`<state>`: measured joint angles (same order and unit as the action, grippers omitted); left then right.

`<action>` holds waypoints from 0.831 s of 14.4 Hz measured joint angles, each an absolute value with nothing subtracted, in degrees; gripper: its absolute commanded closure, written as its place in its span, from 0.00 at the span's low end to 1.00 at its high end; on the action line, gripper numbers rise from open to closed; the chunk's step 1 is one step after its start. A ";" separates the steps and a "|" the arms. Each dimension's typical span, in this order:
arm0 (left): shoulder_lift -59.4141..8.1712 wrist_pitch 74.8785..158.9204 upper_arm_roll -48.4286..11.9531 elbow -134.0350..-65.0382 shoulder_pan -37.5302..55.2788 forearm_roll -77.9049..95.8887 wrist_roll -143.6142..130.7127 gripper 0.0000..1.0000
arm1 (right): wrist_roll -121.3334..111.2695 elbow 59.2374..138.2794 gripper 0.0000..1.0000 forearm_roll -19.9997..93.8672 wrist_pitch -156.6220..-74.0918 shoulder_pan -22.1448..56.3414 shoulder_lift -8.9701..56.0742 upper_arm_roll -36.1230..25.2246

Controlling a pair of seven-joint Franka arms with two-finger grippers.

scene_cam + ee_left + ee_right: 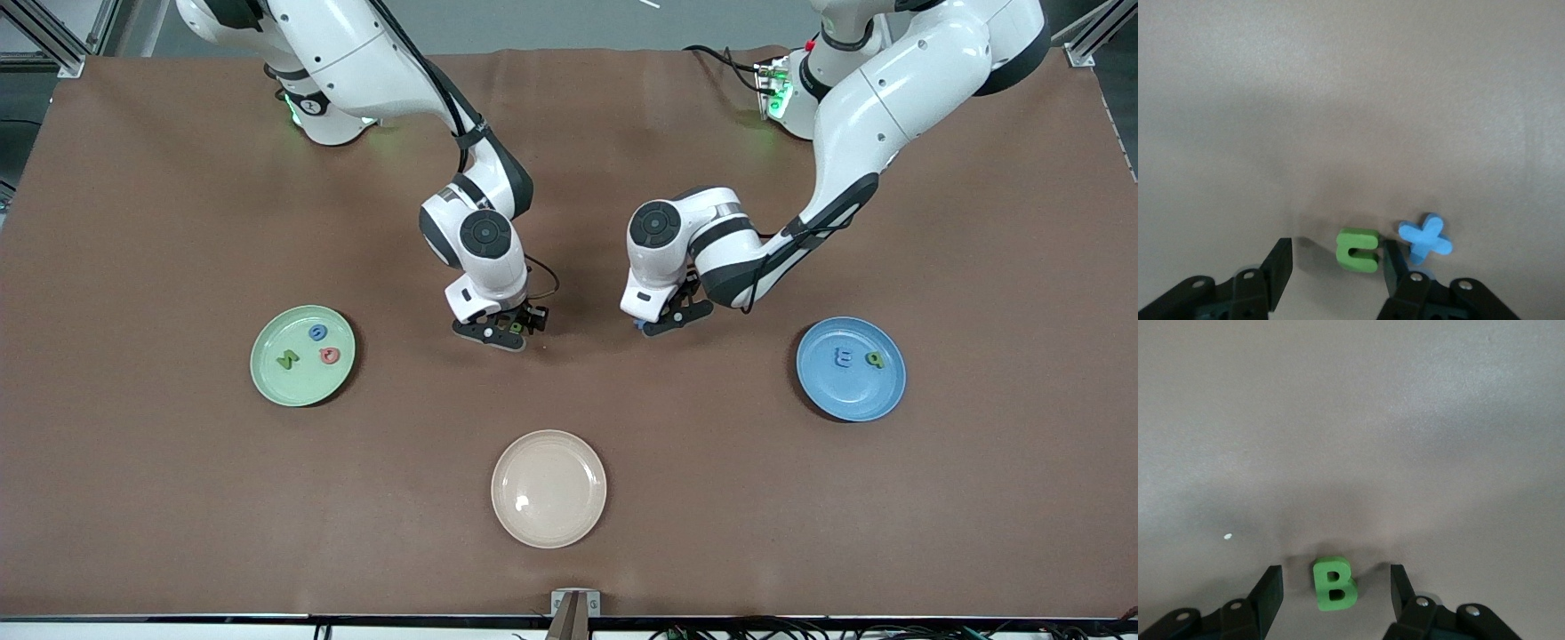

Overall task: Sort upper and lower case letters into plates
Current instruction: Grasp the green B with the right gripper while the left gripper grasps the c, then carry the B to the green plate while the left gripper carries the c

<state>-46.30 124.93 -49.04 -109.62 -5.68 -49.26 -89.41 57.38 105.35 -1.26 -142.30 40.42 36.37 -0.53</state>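
My right gripper (pixel 508 332) (pixel 1336 588) is low over the table's middle, open, with a green letter B (pixel 1333 583) lying on the cloth between its fingers and touching neither. My left gripper (pixel 662 322) (pixel 1337 267) is down beside it, also open. A green c-shaped letter (pixel 1358 250) lies between its fingers, against one finger (pixel 1393 265), with a gap to the second. A blue x (pixel 1425 239) lies just outside that finger. The mint green plate (pixel 267 378) holds three letters. The blue plate (pixel 845 393) holds two.
An empty cream-beige plate (pixel 548 524) lies nearer the front camera than both grippers, at the table's middle. The mint plate is toward the right arm's end and the blue plate toward the left arm's end. Brown cloth covers the table.
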 measured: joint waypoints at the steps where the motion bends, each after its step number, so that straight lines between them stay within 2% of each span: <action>1: -46.30 125.58 -49.02 -109.62 -5.85 -49.26 -89.41 0.38 | 57.38 105.62 0.37 -1.26 -142.36 40.45 36.38 -0.51; 3: -46.30 126.54 -48.93 -109.62 -5.99 -49.26 -89.49 0.42 | 57.38 105.82 0.46 -1.26 -142.45 40.48 36.41 -0.48; 5: -46.30 126.94 -48.91 -109.62 -6.00 -49.26 -89.57 0.47 | 57.38 105.89 0.61 -1.26 -142.46 40.49 36.41 -0.45; 6: -46.30 126.95 -48.91 -109.62 -6.00 -49.26 -89.60 0.48 | 57.38 105.87 0.70 -1.26 -142.63 40.49 36.40 -0.43; 8: -46.30 126.96 -48.91 -109.63 -6.00 -49.26 -89.64 0.50 | 57.49 105.68 0.96 -1.26 -142.83 40.49 36.39 -0.36; 9: -46.30 126.96 -48.90 -109.63 -6.00 -49.26 -89.64 0.52 | 57.86 105.68 1.00 -1.26 -142.81 40.49 36.39 -0.37; 12: -46.30 126.97 -48.90 -109.64 -5.99 -49.26 -89.65 0.60 | 59.30 105.61 1.00 -1.25 -141.95 40.38 36.29 -0.57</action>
